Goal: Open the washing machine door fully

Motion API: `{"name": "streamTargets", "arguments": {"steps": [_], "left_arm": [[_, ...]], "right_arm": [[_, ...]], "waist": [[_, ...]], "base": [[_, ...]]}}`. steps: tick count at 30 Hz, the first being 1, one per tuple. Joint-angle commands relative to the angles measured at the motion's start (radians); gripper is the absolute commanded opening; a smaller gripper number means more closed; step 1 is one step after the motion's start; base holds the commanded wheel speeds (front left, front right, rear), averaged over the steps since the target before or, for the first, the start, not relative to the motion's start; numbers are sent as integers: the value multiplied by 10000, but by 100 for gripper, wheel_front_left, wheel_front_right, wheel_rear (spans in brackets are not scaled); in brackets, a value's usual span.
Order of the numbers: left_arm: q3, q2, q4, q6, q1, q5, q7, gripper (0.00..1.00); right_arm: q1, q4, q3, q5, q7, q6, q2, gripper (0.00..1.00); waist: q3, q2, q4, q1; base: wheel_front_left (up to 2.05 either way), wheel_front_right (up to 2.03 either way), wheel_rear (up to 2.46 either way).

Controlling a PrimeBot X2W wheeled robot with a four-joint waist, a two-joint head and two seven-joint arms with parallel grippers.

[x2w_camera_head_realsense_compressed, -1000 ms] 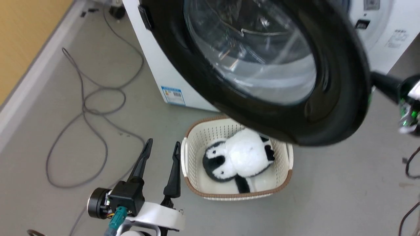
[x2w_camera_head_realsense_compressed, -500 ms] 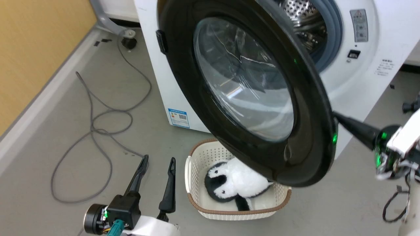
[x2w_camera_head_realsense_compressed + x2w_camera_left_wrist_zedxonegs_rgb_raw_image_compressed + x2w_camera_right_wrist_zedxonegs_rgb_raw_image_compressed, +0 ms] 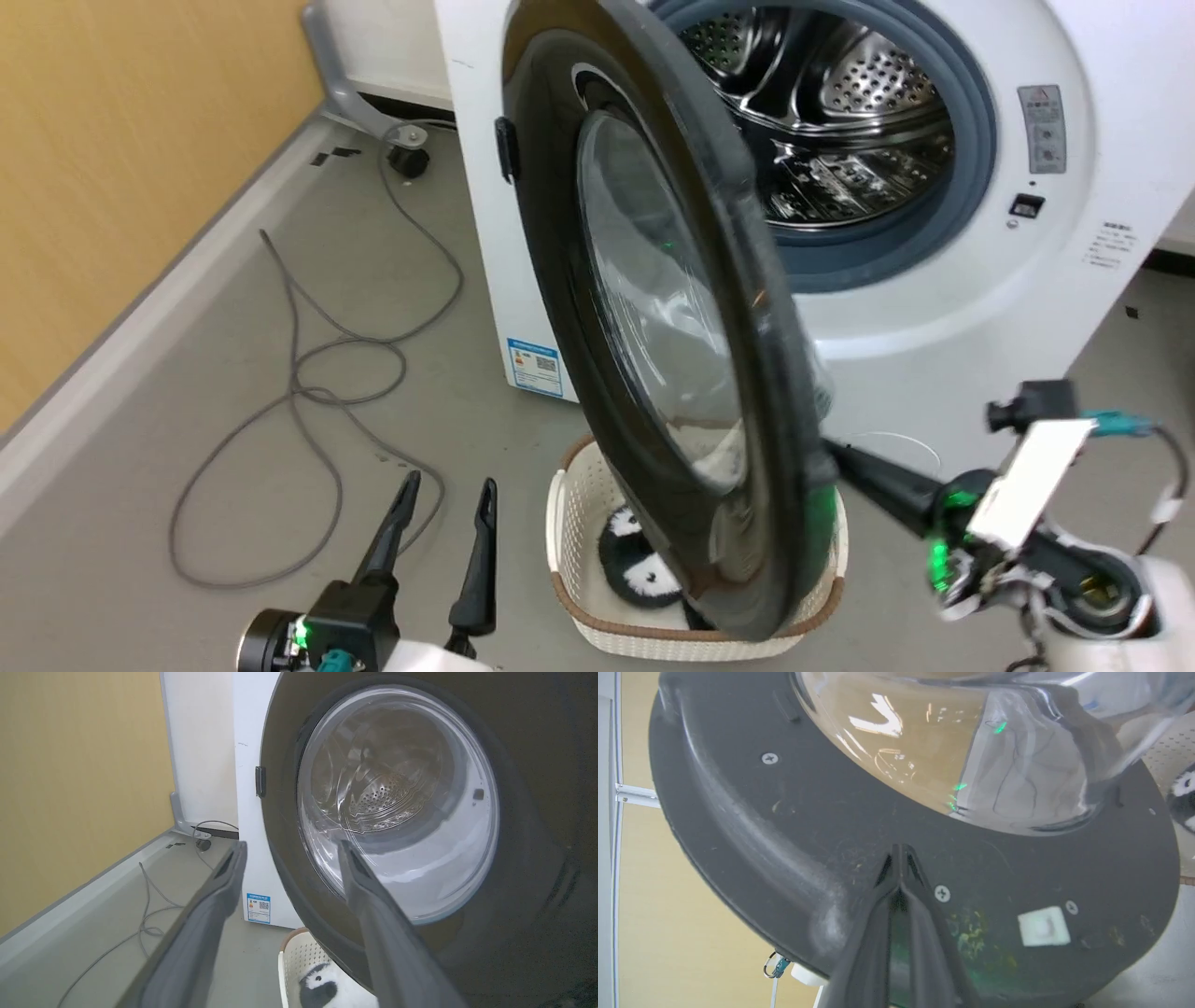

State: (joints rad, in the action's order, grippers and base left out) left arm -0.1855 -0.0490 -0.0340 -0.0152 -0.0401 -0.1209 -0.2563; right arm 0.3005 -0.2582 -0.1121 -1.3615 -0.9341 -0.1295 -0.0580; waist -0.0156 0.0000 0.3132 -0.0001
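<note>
Right gripper [image 3: 900,851]: fingers together, holding nothing, tips against the dark inner face of the washing machine door [image 3: 784,826], just below the glass bowl.
Left gripper [image 3: 448,481]: fingers apart, empty, held level well above the floor, in front of the door.
Door position: hinged at the left edge of the washing machine [image 3: 934,373], swung out nearly edge-on to us; we judge it about half open.
Handling: we expect a stiff, fairly heavy door turning only on its hinge; gloss and glass look slippery, so we would push on the flat plastic ring, not the bowl.
Containers: basket [image 3: 557,504] on the floor under the door's lower rim holds a plush penguin [image 3: 635,565]; drum [image 3: 840,121] looks empty.
</note>
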Motion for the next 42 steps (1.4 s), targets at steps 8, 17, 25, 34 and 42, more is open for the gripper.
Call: {"name": "streamTargets", "arguments": {"steps": [8, 17, 25, 34, 42], "left_arm": [[-52, -12, 0, 109, -304, 109, -55, 100], [-177, -12, -43, 67, -308, 49, -55, 100], [-179, -12, -79, 5, -292, 12, -55, 100], [-103, -12, -63, -30, -237, -16, -55, 100], [184, -12, -35, -88, -93, -73, -55, 100]], "right_arm": [[-505, 188, 1705, -966, 888, -12, 77, 0], [-690, 173, 3013, -1545, 1575, -12, 77, 0], [-584, 155, 3442, -1465, 1988, -12, 39, 0], [-665, 1465, 2859, -372, 3398, -12, -650, 0], [-865, 3032, 3682, 3796, 7134, -12, -3020, 0]], "waist": [[109, 0, 472, 1], [152, 0, 877, 1], [200, 0, 855, 1], [252, 0, 480, 1], [165, 0, -167, 1]], "base": [[0, 0, 0], [0, 0, 0], [0, 0, 0], [0, 0, 0], [0, 0, 0]]}}
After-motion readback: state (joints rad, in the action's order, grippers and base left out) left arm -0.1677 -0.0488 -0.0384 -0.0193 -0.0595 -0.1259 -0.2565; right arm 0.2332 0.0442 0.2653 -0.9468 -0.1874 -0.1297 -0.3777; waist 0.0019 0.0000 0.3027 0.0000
